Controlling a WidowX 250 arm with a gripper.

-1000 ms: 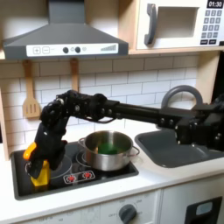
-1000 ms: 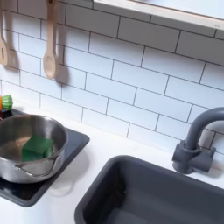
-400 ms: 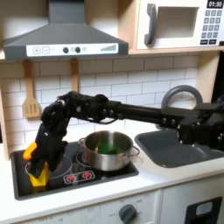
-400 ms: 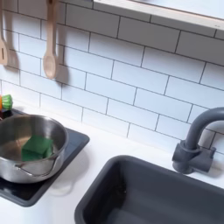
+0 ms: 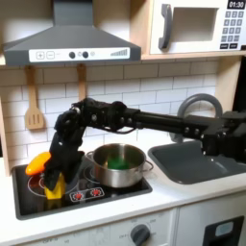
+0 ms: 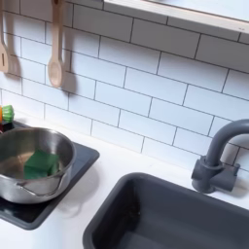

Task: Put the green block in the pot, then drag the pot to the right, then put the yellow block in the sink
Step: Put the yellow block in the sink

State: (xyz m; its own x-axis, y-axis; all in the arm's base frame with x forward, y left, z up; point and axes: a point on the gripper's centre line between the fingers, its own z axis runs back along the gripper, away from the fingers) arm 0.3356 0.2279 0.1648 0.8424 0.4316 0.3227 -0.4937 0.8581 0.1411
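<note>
White tile wall (image 6: 146,88), black stovetop (image 5: 106,192). Gripper (image 5: 53,180) low over stovetop's left in first exterior view, clamped on yellow block (image 5: 52,184). Green block (image 6: 41,162) inside shiny steel pot (image 6: 29,185), cropped in second exterior view. Grey sink (image 6: 185,219) partly cut off.

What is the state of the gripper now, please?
Gripper: closed on the yellow block, just above the stovetop in the first exterior view.

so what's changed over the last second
In the first exterior view the pincer has shifted slightly right over the stove, carrying the yellow block. The orange carrot now shows behind it. The pot with the green block stayed put.
</note>
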